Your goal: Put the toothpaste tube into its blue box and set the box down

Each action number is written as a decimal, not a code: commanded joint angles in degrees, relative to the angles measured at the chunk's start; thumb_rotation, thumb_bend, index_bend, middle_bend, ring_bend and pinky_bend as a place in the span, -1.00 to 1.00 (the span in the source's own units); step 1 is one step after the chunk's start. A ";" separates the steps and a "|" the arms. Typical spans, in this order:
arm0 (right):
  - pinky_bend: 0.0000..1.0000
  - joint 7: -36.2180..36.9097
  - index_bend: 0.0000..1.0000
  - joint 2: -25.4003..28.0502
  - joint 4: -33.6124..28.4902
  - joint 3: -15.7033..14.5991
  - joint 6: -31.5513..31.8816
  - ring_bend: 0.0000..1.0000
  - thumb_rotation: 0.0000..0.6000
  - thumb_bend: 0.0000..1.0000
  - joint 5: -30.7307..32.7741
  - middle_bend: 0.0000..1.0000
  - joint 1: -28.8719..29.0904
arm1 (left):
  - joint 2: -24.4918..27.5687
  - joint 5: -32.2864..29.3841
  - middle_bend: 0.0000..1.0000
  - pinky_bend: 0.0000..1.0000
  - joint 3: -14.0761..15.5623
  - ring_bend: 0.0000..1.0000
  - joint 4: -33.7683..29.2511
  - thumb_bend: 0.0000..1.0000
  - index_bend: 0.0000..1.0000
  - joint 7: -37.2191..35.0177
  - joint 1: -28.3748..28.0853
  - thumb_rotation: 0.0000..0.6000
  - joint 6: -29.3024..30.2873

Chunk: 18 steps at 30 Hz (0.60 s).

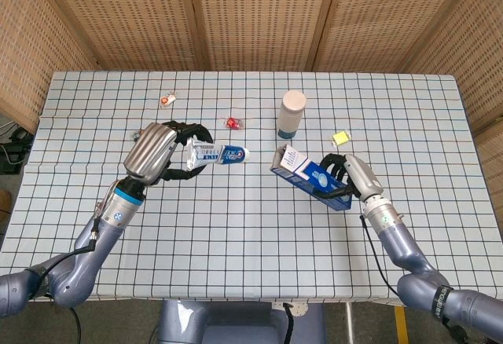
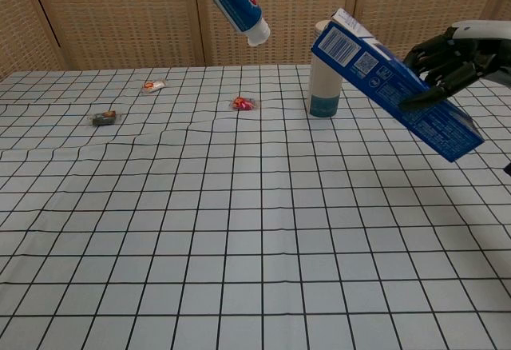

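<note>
So the left hand (image 1: 157, 151) has its fingers wrapped around the back end of the toothpaste tube (image 1: 218, 154), holding it up in the air over the table with the cap end aimed to the right. Over on the other side, the right hand (image 1: 351, 176) is clamped on the lower end of the blue box (image 1: 308, 177), which is also off the table and tilted, open end up and facing left toward the tube. From the chest view the box (image 2: 393, 85) slants down to the right and the tube's (image 2: 234, 0) white cap hangs just left of the box's open end, close but not touching it. Behind the box there's a white bottle (image 1: 291, 114) with a blue bottom standing upright on the checkered tablecloth (image 1: 236, 234). Further out you've got a small red candy (image 1: 233, 123), another wrapped candy (image 1: 167, 99) near the back left, and a little yellow block (image 1: 340, 137) off to the right
</note>
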 commanded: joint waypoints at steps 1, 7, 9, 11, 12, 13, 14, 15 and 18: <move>0.34 0.19 0.53 0.05 0.60 -0.32 0.09 0.29 1.00 -0.53 -0.19 0.17 0.10 | -0.16 -0.10 0.10 0.02 0.11 0.08 0.12 0.24 0.78 0.32 -0.16 1.00 0.11; 0.34 1.26 0.53 0.27 0.78 -0.74 0.11 0.29 1.00 -0.53 -0.82 0.17 0.21 | -0.78 -0.48 0.10 0.02 0.37 0.08 0.53 0.24 0.78 0.21 -0.45 1.00 0.27; 0.34 1.20 0.53 0.07 0.89 -1.20 0.40 0.29 1.00 -0.53 -1.52 0.17 0.28 | -1.19 -0.19 0.10 0.02 0.24 0.08 0.40 0.24 0.78 0.22 -0.87 1.00 0.34; 0.34 1.75 0.53 0.07 0.75 -1.40 0.44 0.29 1.00 -0.53 -1.81 0.17 0.27 | -1.49 -0.11 0.10 0.02 0.10 0.08 0.35 0.24 0.78 0.20 -1.08 1.00 0.62; 0.34 1.96 0.53 0.09 0.66 -1.45 0.43 0.29 1.00 -0.53 -1.90 0.17 0.25 | -1.61 -0.12 0.10 0.02 0.02 0.08 0.33 0.24 0.78 0.16 -1.14 1.00 0.73; 0.34 2.13 0.53 0.12 0.61 -1.49 0.43 0.29 1.00 -0.53 -1.98 0.17 0.24 | -1.71 -0.15 0.10 0.02 0.00 0.08 0.34 0.24 0.78 0.15 -1.19 1.00 0.80; 0.34 2.50 0.53 0.14 0.49 -1.56 0.39 0.29 1.00 -0.53 -2.06 0.18 0.21 | -1.91 -0.22 0.10 0.02 -0.10 0.08 0.32 0.24 0.78 0.03 -1.29 1.00 0.90; 0.34 2.89 0.53 0.16 0.35 -1.61 0.28 0.29 1.00 -0.53 -2.11 0.18 0.20 | -2.16 -0.33 0.10 0.02 -0.25 0.08 0.36 0.24 0.78 -0.10 -1.43 1.00 0.99; 0.34 4.13 0.54 0.26 -0.03 -1.69 -0.06 0.29 1.00 -0.53 -2.26 0.18 0.15 | -2.90 -0.65 0.10 0.02 -0.51 0.08 0.35 0.24 0.78 -0.47 -1.80 1.00 1.15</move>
